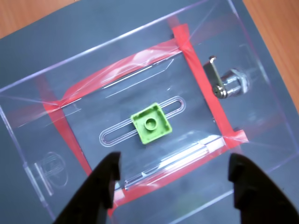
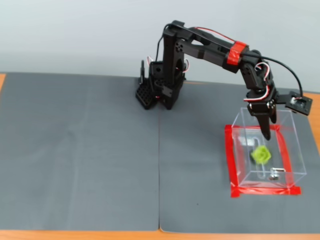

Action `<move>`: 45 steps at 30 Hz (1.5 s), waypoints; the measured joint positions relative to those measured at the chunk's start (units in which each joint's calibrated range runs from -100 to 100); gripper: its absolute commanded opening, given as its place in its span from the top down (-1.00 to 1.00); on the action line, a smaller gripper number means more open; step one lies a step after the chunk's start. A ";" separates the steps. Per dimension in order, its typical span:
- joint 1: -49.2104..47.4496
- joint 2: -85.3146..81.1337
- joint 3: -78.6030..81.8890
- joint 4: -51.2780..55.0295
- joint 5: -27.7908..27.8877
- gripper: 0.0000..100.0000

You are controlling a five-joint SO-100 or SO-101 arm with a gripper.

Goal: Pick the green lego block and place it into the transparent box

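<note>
Transparent box, green lego block centred, end effector spread

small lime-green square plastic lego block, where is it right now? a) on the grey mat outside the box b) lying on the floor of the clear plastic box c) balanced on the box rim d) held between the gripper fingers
b: the wrist view shows the green lego block lying on the floor of the transparent box, with the open gripper above it holding nothing.
</note>
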State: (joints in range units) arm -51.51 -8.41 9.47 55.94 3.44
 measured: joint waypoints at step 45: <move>46.87 -48.43 16.70 14.40 0.00 0.96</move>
State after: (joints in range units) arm -4.64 -56.84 26.18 70.34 3.44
